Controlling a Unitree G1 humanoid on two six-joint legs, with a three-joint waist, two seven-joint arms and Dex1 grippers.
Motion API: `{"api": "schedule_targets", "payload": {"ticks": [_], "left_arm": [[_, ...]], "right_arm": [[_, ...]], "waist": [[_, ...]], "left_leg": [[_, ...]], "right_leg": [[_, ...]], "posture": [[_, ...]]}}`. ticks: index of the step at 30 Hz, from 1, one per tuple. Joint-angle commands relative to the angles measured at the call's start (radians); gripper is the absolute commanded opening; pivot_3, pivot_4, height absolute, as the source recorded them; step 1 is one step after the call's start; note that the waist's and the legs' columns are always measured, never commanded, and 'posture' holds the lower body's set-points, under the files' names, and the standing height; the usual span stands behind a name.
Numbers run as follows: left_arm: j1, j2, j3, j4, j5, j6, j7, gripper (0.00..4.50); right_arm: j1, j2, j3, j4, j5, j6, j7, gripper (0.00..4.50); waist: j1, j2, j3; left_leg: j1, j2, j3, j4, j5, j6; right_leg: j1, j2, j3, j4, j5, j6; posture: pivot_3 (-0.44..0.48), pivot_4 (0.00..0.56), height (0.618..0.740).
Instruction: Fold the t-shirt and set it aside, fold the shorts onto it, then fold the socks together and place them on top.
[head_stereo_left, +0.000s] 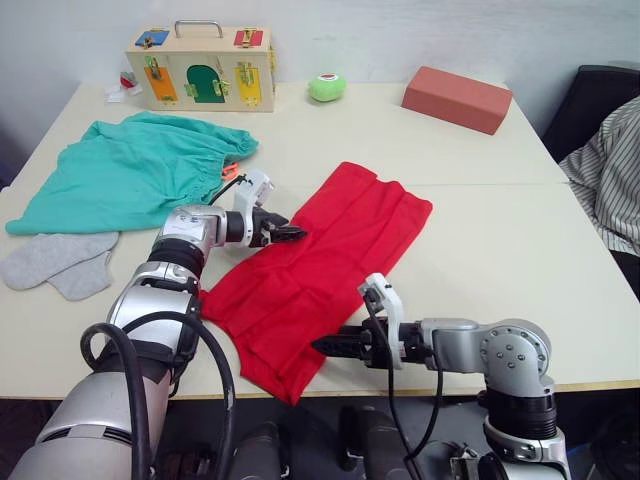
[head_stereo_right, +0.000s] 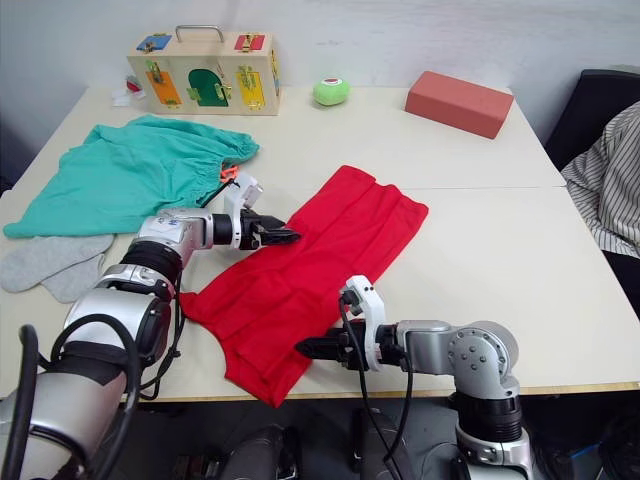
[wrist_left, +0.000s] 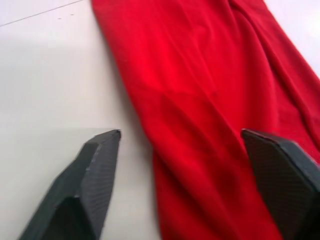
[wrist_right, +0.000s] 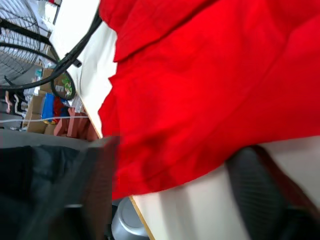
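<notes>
Right claw spread | left claw spread | 1 t-shirt | 1 shorts | 2 socks

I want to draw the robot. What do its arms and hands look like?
Silver-grey rounded metal arms with black joints and looping black cables. Each wrist has a white block. The left gripper and right gripper each have two black, pointed, wedge-shaped fingers with a fine textured surface.

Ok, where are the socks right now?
The socks lie flat near the table's left edge in the head views, just in front of the shorts and left of the left hand, well clear of the t-shirt.
</notes>
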Motion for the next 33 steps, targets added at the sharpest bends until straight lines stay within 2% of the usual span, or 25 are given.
{"api": "schedule_targets", "payload": {"ticks": [1,7,10,16,21,25,29,33], "left_arm": [[-0.003,-0.015,0.022,0.027,0.018,0.002,0.021,2.66],[0.008,-0.029,0.059,0.026,0.013,0.013,-0.003,0.84],[0.022,-0.033,0.075,0.023,0.009,0.006,0.01,0.02],[0.062,-0.019,0.117,-0.003,0.002,-0.015,0.046,0.02],[0.149,0.005,0.152,-0.14,-0.024,0.041,0.097,0.02],[0.301,0.01,0.176,-0.465,-0.08,0.212,0.124,0.02],[0.505,-0.001,0.23,-0.863,-0.128,0.343,0.263,0.02],[0.659,-0.034,0.286,-1.175,-0.187,0.46,0.384,0.02]], "right_arm": [[0.02,0.023,0.038,0.028,0.018,0.038,-0.036,1.91],[0.025,0.011,0.012,0.018,0.028,0.038,-0.052,0.0],[0.021,0.002,-0.008,0.017,0.031,0.038,-0.059,0.0],[0.022,-0.057,-0.038,0.007,0.056,0.038,-0.05,0.0],[0.012,-0.173,-0.05,0.019,0.094,0.038,-0.002,0.0],[-0.015,-0.256,-0.046,0.041,0.106,0.038,0.063,0.0],[-0.049,-0.375,-0.027,0.086,0.078,0.02,0.165,0.0],[-0.081,-0.478,0.031,0.144,0.009,-0.072,0.28,0.0]], "waist": [[0.001,0.0,0.0],[0.001,-0.002,-0.001],[0.002,-0.003,-0.002],[0.002,-0.003,-0.002],[0.001,-0.003,-0.002],[-0.003,-0.003,-0.002],[-0.003,-0.002,-0.001],[0.003,-0.002,-0.001]], "left_leg": [[0.0,0.0,0.0,0.0,0.0,0.0],[-0.001,0.0,0.0,0.0,0.0,0.001],[-0.001,-0.001,0.0,0.001,0.0,0.001],[-0.001,-0.001,-0.001,0.001,0.0,0.001],[-0.001,-0.002,-0.001,0.001,0.0,0.002],[0.0,-0.001,-0.001,0.001,0.0,0.002],[0.0,-0.001,-0.001,0.0,0.0,0.001],[0.0,-0.001,-0.001,0.0,0.0,0.001]], "right_leg": [[0.0,0.0,0.0,0.0,0.0,0.0],[0.0,0.0,0.0,0.001,0.0,0.0],[0.0,-0.001,-0.001,0.0,0.0,0.0],[0.0,-0.002,0.0,0.0,0.0,0.0],[0.0,-0.003,0.0,0.0,0.0,0.0],[0.0,-0.002,0.0,0.001,0.0,0.0],[0.0,-0.002,0.001,0.005,0.0,0.0],[0.0,-0.002,0.001,0.004,0.0,0.0]], "posture": [[0.0,0.15,0.74],[0.0,0.15,0.74],[0.0,0.15,0.74],[0.0,0.15,0.74],[0.0,0.15,0.74],[0.0,0.15,0.74],[0.0,0.15,0.74],[0.0,0.15,0.74]]}}
